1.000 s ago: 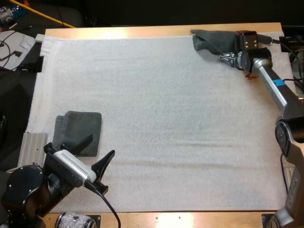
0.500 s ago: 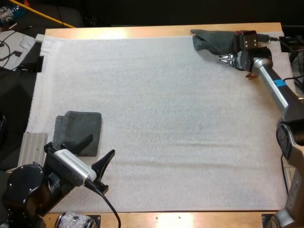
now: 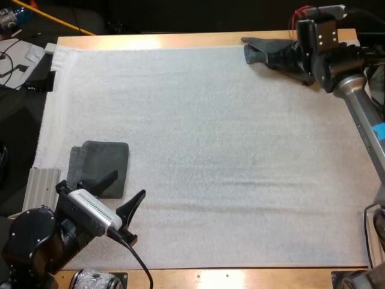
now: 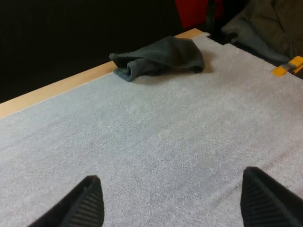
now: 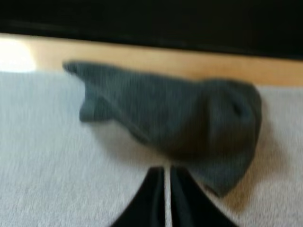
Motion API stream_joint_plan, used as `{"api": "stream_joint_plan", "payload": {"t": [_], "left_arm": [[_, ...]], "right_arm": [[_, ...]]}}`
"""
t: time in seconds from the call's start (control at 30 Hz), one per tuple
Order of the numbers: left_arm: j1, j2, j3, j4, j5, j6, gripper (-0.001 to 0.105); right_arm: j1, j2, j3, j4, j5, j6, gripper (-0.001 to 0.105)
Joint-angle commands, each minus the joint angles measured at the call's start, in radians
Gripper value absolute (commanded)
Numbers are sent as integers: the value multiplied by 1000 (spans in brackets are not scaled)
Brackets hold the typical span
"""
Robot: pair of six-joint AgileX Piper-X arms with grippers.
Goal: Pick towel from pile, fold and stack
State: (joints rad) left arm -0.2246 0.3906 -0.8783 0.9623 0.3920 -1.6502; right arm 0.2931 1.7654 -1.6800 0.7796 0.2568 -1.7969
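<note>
Right end effector (image 5: pixel 165 171) lifted, fingers together, empty, tips at crumpled towel (image 5: pixel 189 118) edge.

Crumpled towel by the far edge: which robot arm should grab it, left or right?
Right. The right gripper is at the crumpled towel, at its edge, fingers shut, so it probably needs to open first. The left gripper, open, sits far across the mat beside the folded towel.

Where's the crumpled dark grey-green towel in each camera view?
High view: crumpled dark grey-green towel near the white mat's far right corner.
Left wrist view: towel far across the mat, against the wooden table edge.
Right wrist view: towel just beyond the right gripper.
Shared landmark: that wooden edge.
</note>
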Motion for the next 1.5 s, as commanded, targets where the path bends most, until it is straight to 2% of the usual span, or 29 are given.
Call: {"api": "stream_joint_plan", "payload": {"t": [0.0, 0.13, 0.2, 0.4, 0.67, 0.77, 1.33, 1.4, 1.47], "left_arm": [[-5, 1, -7, -6, 3, -10, 59], [-6, 0, -7, -5, 6, -12, 59], [-5, 2, -7, -7, 4, -13, 59], [-5, 5, -7, -8, 3, -16, 59], [-3, 3, -8, -11, 4, -21, 59], [-4, 0, -7, -7, 1, -25, 59], [-4, 6, -7, -10, 0, -27, 59], [-3, 6, -8, -12, 1, -27, 59], [-4, 5, -8, -11, 1, -26, 59]], "right_arm": [[-26, 79, -7, -22, 7, 46, 17], [-23, 92, -8, -15, 10, 76, 59], [-21, 104, -8, -9, 11, 97, 67], [-35, 169, -4, 12, -20, 190, 61], [-89, 281, -7, -7, -110, 270, 58], [-102, 300, -9, -39, -81, 257, 58], [-156, 414, -18, -212, -92, 286, 58], [-156, 418, -20, -214, -96, 289, 56], [-157, 423, -20, -211, -99, 294, 48]]}}
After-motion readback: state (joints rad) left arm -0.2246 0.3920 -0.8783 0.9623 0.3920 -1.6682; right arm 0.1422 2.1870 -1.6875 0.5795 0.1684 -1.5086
